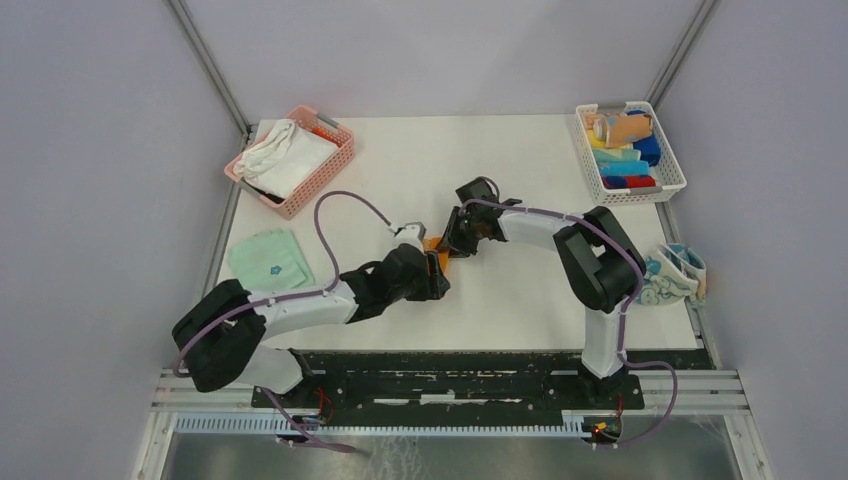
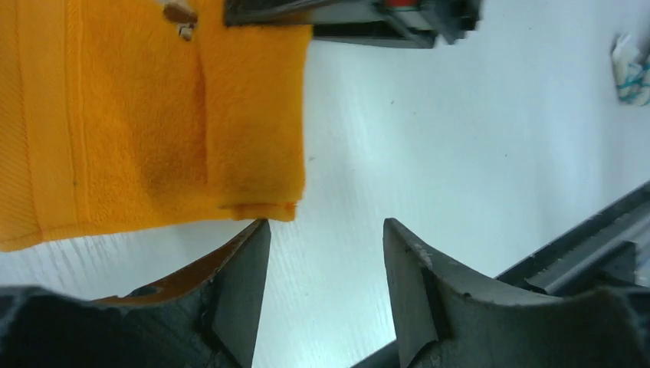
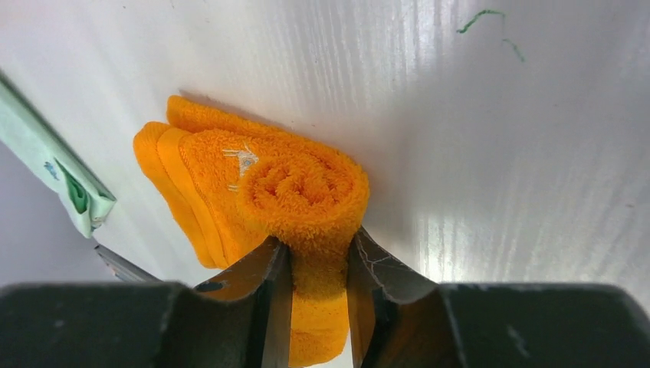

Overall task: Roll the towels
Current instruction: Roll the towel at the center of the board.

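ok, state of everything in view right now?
orange towel: partly rolled, roll end pinched by right gripper
right gripper: shut on orange towel
left gripper: open, empty, beside orange towel
mint towel: flat, unrolled
teal-print towel: bunched up, far right
pink basket: holds white cloth
white basket: full of coloured cloths

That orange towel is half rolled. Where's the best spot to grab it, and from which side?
Probably take the orange towel by its rolled end, coming in along the roll's axis so the jaws straddle the coil, as the right end effector does now. It is thickest and firmest there; the flat layers behind would likely unfold.
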